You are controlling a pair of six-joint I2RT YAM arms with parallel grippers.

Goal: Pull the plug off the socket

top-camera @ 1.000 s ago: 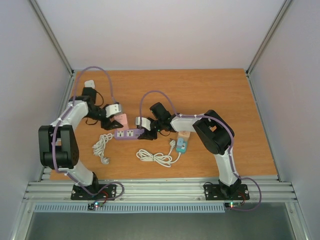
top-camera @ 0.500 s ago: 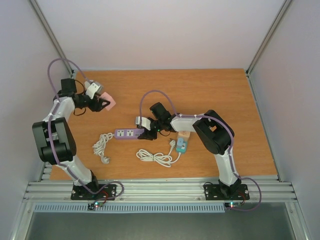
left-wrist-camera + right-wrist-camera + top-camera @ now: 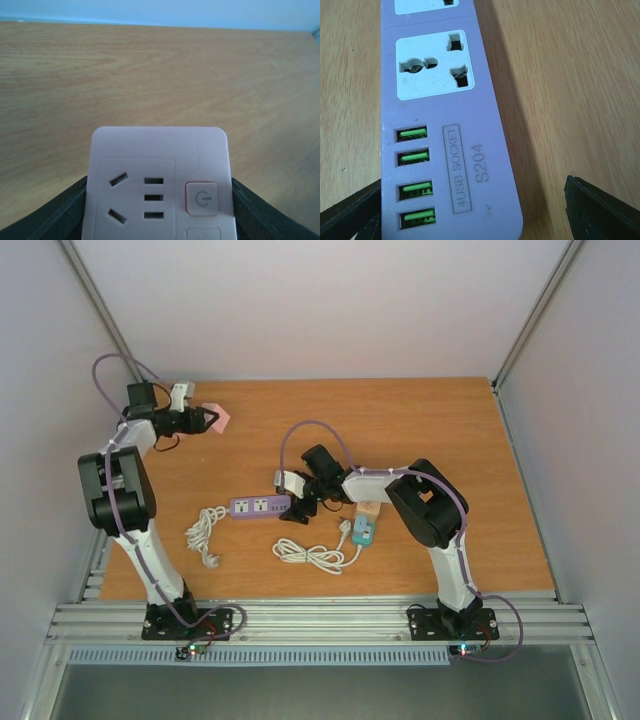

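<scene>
dave: left gripper [image 3: 200, 421] hauled the pink plug adapter [image 3: 217, 420] to the table's [image 3: 430, 430] far-left corner, clamped?
kim: yep, unplugged. Right gripper [image 3: 297, 508] sprang open around the purple power strip [image 3: 258, 506], mid-table. Job looked done.

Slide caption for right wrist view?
Purple power strip, visible socket empty, on the wooden table inside the open right gripper.

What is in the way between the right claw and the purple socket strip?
Nothing that I can see. The right gripper is open, and its jaws stand one on each side of the purple socket strip at the end with the green USB ports. No other thing lies between them.
</scene>
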